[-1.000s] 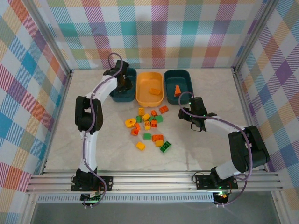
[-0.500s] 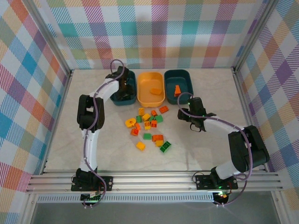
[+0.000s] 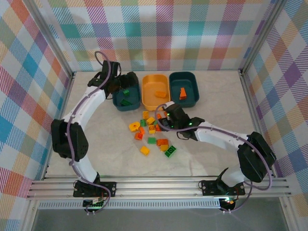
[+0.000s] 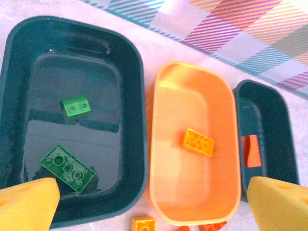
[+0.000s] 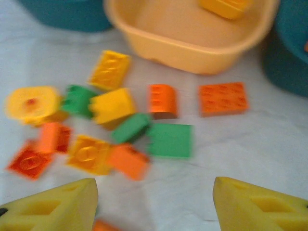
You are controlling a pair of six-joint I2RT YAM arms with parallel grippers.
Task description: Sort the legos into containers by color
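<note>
Several green, yellow and orange-red legos (image 3: 151,132) lie in a loose pile mid-table. My right gripper (image 3: 166,120) hovers open just above the pile's right side; in the right wrist view its fingers (image 5: 53,204) flank bare table below a green brick (image 5: 171,140) and an orange one (image 5: 130,161). My left gripper (image 3: 117,83) is open high above the back of the left teal container (image 3: 117,98), which holds two green bricks (image 4: 75,106) (image 4: 67,168). The yellow-orange container (image 3: 147,101) holds a yellow brick (image 4: 198,142). The right teal container (image 3: 192,98) holds an orange-red brick (image 4: 250,151).
The three tubs stand side by side at the back of the table, near the checked rear wall. Aluminium frame rails (image 3: 159,185) run along the near edge and both sides. Bare tabletop (image 3: 216,159) lies to the left and right of the pile.
The left gripper has opened and risen up out of the teal tub, where two green bricks now show. The right arm has swung left, over the pile.
</note>
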